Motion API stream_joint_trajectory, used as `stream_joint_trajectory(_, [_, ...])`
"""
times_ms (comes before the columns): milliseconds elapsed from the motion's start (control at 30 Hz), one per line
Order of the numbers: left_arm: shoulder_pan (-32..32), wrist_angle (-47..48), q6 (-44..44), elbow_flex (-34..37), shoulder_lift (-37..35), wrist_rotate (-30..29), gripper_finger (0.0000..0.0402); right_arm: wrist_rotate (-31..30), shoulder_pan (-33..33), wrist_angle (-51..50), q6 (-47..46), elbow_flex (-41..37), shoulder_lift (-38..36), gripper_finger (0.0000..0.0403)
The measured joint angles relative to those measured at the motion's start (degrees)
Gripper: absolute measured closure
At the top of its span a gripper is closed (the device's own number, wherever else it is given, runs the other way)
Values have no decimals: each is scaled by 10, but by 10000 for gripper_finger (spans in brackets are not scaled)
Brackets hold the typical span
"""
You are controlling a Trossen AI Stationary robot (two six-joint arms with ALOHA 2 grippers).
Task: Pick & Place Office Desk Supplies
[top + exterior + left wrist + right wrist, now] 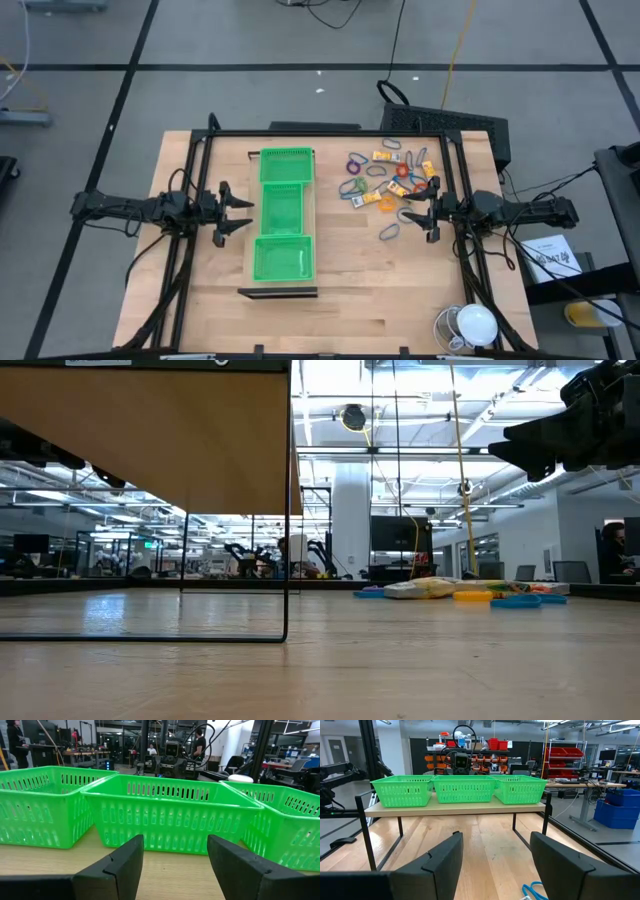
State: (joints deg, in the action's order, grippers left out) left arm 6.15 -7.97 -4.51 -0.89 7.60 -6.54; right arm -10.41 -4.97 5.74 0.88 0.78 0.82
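while both sets of fingers sit wide and empty, left gripper (236,211) faces the green tray (283,214), right gripper (426,212) beside the supplies (385,178); bare wooden desk (360,280) between.

In the high view the office desk supplies (388,180) at the upper right of the table are small but can be told piece from piece. In the right wrist view only a blue loop (534,891) shows, cut off by the bottom edge. In the low view the right arm is cut off at the upper right corner, and the green tray (283,215) is hidden above the raised shelf (150,440).
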Motion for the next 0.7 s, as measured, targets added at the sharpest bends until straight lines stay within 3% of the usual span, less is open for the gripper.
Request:
stream_joint_trajectory(233, [0,0,0,0,0,0,172,1,0,7,-8,0,0,179])
stream_joint_trajectory(467, [0,0,0,0,0,0,172,-3,0,38,-214,0,0,179])
stream_joint_trajectory(700, [0,0,0,0,0,0,172,-47,0,78,-242,0,0,179])
